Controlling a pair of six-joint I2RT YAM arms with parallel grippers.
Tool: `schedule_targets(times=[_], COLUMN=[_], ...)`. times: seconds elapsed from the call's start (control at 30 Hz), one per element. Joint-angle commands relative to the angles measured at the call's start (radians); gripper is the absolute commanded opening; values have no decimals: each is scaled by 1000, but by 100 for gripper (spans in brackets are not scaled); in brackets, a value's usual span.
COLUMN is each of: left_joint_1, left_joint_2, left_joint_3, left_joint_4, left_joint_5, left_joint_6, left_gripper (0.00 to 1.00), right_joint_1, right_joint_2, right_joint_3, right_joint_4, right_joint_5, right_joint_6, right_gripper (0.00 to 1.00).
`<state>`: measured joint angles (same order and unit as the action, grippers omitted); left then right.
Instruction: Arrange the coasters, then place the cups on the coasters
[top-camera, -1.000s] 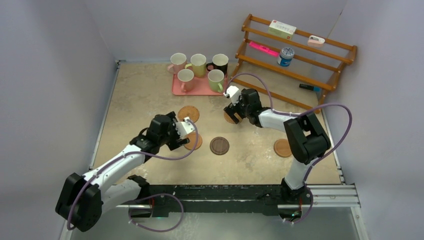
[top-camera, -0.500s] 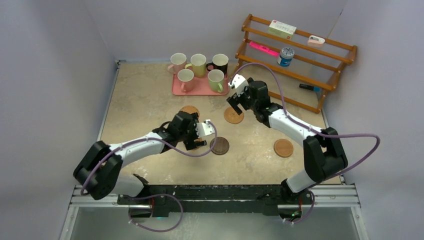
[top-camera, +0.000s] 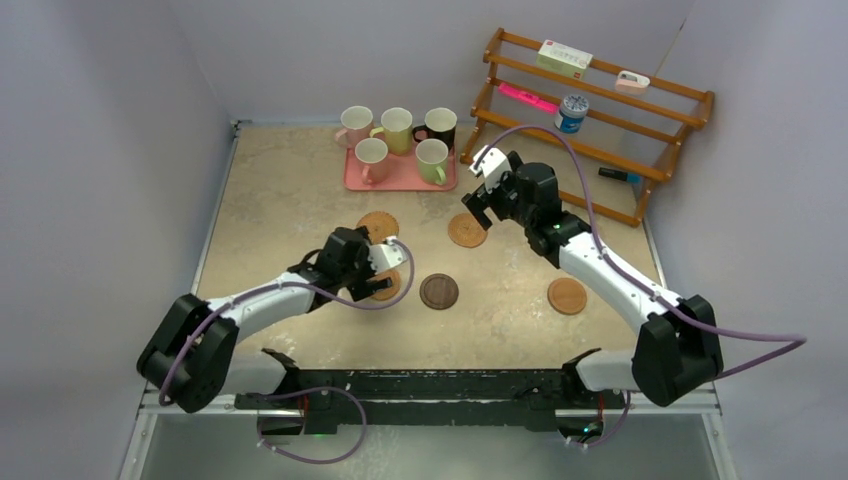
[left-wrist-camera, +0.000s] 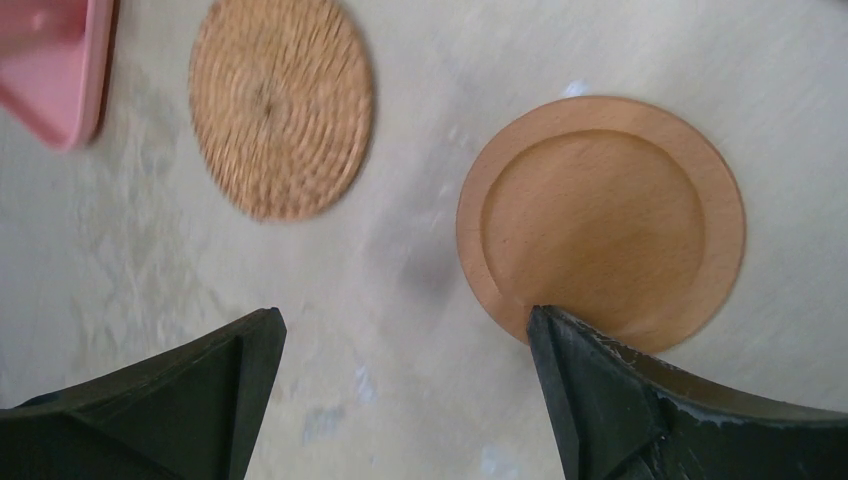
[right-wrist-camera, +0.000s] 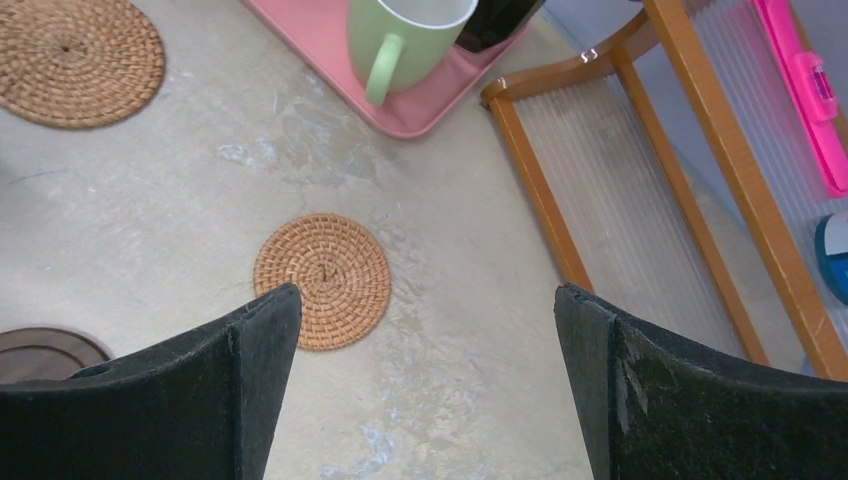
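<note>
Left claw (left-wrist-camera: 400, 320) hangs released, jaws wide and gripping nothing, low over the tabletop (left-wrist-camera: 420, 420). Its right finger (left-wrist-camera: 620, 410) overlaps the near rim of the smooth tan coaster (left-wrist-camera: 600, 220) in my wrist view; I can't tell whether they touch. Further out on the other side lies the first woven coaster (left-wrist-camera: 280, 105), flat, near a corner of the pink tray (left-wrist-camera: 50, 70).

Right claw (right-wrist-camera: 428, 295) is released too, empty, raised above the tabletop. Below it sits the second woven coaster (right-wrist-camera: 322, 281), closer to its left finger (right-wrist-camera: 200, 400). The dark brown coaster (right-wrist-camera: 40, 350) peeks in at the frame's edge.

From overhead I see a fifth coaster (top-camera: 567, 296), tan, alone on the right, well apart from both claws. No coaster carries a cup. The five cups are grouped at the pink tray at the far side: green cup (top-camera: 432, 160) and one pink cup (top-camera: 372, 158) in front, the other pink cup (top-camera: 355, 125), yellow cup (top-camera: 396, 128) and black cup (top-camera: 440, 125) behind. A wooden rack (top-camera: 590, 150) stands beside them.
</note>
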<state>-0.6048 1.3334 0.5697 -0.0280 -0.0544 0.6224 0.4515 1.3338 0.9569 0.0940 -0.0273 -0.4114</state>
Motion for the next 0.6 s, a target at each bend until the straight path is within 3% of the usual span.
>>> schedule_targets(times=[0.0, 0.1, 0.3, 0.57], left_joint_1=[91, 129, 205, 420], left_joint_2=[-93, -162, -155, -208], left_joint_3=[-105, -138, -202, -205], left_joint_4=[-123, -150, -138, -202], left_joint_5=[-48, -63, -76, 25], left_joint_6=[47, 72, 133, 258], left_gripper=[100, 100, 100, 100], right_joint_1=[4, 6, 20, 93], right_joint_2=[-23, -9, 29, 79], right_joint_3=[-3, 3, 5, -63], right_joint_4=[-14, -15, -8, -19], right_joint_5=[-60, -86, -123, -184], right_joint_6=[21, 28, 4, -123], right_gripper=[98, 98, 98, 98])
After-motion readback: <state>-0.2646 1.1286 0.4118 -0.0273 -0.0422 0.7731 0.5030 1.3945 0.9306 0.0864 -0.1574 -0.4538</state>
